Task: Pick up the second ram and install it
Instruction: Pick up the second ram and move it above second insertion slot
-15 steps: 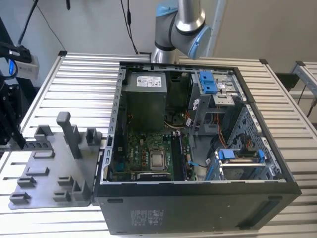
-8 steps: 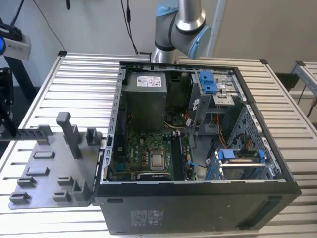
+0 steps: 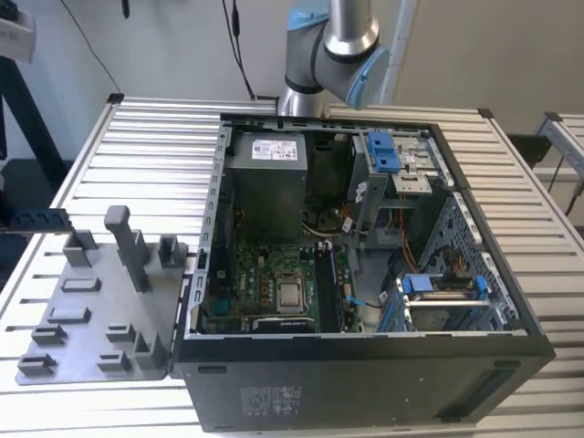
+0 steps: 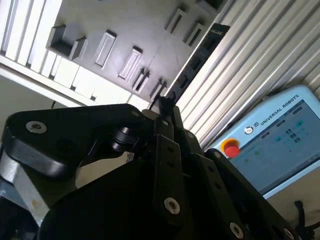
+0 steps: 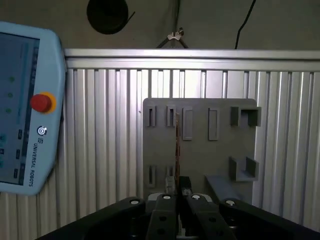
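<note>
1. Pinched the second ram (image 5: 177, 145) edge-on between the fingers of the gripper (image 5: 177, 184), clear of the grey tray (image 5: 220, 150).
2. Judged the pickup done.
3. Judged the install into the computer case (image 3: 365, 383) not yet done.

One case (image 3: 365, 388), one tray (image 3: 91, 315), one arm (image 3: 333, 41). One ram (image 5: 177, 150), one pendant (image 5: 25, 125). Inside the case: one chip (image 3: 290, 294), two blue brackets (image 3: 383, 151) (image 3: 443, 286).

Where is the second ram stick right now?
In the first wrist view, the second ram is pinched edge-on in the claw, in front of the grey tray.
</note>
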Action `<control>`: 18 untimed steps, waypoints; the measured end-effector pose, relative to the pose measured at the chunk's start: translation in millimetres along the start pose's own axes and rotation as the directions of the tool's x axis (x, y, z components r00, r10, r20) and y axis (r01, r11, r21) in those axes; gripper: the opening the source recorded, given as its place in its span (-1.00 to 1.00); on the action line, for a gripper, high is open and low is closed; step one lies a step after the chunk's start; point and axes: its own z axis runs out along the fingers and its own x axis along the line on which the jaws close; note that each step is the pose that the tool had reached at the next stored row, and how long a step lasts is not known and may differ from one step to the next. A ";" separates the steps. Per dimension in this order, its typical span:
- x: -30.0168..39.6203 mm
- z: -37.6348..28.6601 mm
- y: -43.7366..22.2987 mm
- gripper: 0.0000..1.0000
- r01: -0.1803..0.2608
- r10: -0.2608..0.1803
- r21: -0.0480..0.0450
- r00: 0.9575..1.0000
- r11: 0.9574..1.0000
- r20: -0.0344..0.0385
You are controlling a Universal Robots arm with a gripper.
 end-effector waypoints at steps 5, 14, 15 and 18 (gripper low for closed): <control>0.3 -22.7 -0.2 -0.73 0.000 0.000 0.000 1.000 1.000 0.000; 0.3 -28.7 -0.2 -0.73 0.000 0.000 0.000 1.000 1.000 0.000; 0.3 -28.7 -0.2 -0.73 0.000 0.000 0.000 1.000 1.000 0.000; 0.2 -29.0 -0.9 -0.73 0.000 0.000 0.000 1.000 1.000 0.000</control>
